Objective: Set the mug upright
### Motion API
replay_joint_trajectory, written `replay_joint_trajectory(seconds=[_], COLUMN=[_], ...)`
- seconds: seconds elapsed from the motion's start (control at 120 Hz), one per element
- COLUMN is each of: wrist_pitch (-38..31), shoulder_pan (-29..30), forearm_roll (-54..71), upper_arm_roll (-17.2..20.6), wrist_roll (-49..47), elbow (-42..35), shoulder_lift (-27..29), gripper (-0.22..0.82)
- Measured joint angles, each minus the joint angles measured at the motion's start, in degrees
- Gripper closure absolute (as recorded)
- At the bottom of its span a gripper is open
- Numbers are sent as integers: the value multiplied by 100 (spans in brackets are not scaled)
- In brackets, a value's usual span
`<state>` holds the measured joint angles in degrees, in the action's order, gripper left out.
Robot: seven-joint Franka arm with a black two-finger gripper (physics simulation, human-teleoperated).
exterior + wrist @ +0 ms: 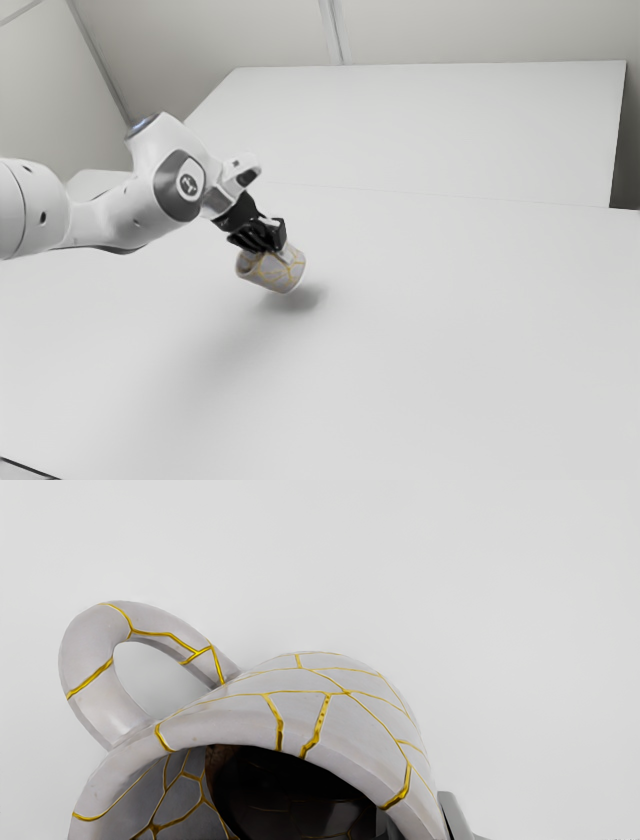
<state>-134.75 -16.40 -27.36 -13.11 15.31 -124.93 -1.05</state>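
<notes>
The white mug with gold crack lines (272, 272) hangs tilted above the table in the exterior view, its shadow on the surface below. My black gripper (274, 246) is at its upper side, shut on it. The wrist view has the mug (300, 710) with its open mouth toward my hand and its handle on the side away from my fingers. There, the gripper (414, 826) pinches the mug's wall, one finger inside the mouth and the other against the outside. Most of the inner finger is hidden by the rim.
A wide white table (450, 350) extends beneath the mug and toward the exterior view's right. Behind it stands a pale panel (420, 130), with light walls around.
</notes>
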Motion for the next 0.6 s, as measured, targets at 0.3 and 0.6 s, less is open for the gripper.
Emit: replay_joint_trajectory(seconds=[0.3,0.6], wrist_pitch=[525,1063], shoulder_pan=[-68,-288], forearm_roll=[1145,1967], upper_arm_roll=[51,-48], wrist_roll=[-1813,-3101], elbow=[-286,-178], shoulder_lift=[157,15], gripper=[77,77])
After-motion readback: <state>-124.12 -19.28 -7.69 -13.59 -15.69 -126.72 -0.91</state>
